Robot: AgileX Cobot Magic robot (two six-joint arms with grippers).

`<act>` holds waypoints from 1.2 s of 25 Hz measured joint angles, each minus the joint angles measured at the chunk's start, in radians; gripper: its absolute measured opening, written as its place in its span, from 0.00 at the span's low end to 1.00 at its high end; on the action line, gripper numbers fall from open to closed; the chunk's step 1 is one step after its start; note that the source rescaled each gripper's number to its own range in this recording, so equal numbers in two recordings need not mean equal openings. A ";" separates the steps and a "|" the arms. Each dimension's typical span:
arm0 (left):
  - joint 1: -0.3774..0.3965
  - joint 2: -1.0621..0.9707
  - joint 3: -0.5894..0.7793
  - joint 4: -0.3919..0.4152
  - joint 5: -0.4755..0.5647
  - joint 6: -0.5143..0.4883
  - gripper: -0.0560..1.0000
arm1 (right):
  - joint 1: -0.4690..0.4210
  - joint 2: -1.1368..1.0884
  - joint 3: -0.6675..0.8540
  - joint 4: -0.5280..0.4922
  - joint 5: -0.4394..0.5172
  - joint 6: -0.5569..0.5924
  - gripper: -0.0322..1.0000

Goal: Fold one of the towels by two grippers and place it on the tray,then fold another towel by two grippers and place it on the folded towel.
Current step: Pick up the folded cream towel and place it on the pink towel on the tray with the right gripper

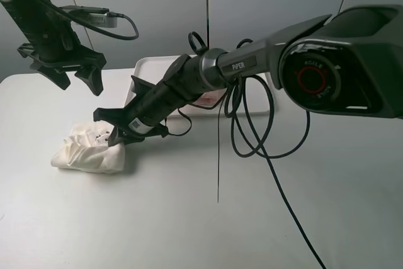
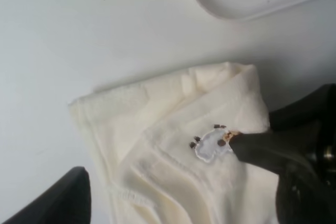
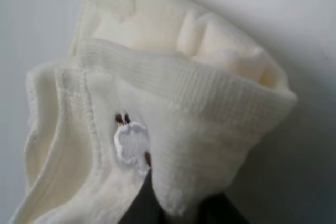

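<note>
**On the worktop, a second towel awaits stacking**

Above the worktop's point(image 1: 189, 218) left side, the left tool point(image 1: 79, 70) hangs with jaws wide, holding nothing. Below it, the cream towel point(image 1: 88, 149) lies crumpled but folded, its small white label point(image 2: 210, 145) showing. The right tool point(image 1: 119, 135), reaching across the middle, is pinched on that towel's edge beside the label. Behind, the white tray point(image 1: 151, 64) is mostly hidden by the arm; a hint of pink point(image 1: 208, 99) shows there, suggesting the first towel is placed. Stacking the cream towel appears to remain.

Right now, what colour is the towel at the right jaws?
Cream off-white towel; the right wrist view shows it best.
</note>
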 joint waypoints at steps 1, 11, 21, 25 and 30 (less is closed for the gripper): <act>0.000 -0.003 0.000 0.000 0.000 0.004 0.92 | -0.005 -0.006 0.000 0.002 0.014 -0.013 0.10; 0.000 -0.038 -0.082 -0.043 0.096 0.069 0.92 | -0.090 -0.045 -0.002 0.044 0.131 -0.073 0.10; 0.000 -0.082 -0.109 -0.060 0.137 0.115 0.92 | -0.207 -0.084 -0.134 0.044 0.206 -0.067 0.10; 0.000 -0.089 -0.110 -0.064 0.141 0.121 0.92 | -0.281 -0.084 -0.181 0.044 0.229 -0.050 0.10; 0.000 -0.089 -0.112 -0.070 0.141 0.121 0.92 | -0.342 -0.084 -0.248 0.044 0.239 -0.027 0.10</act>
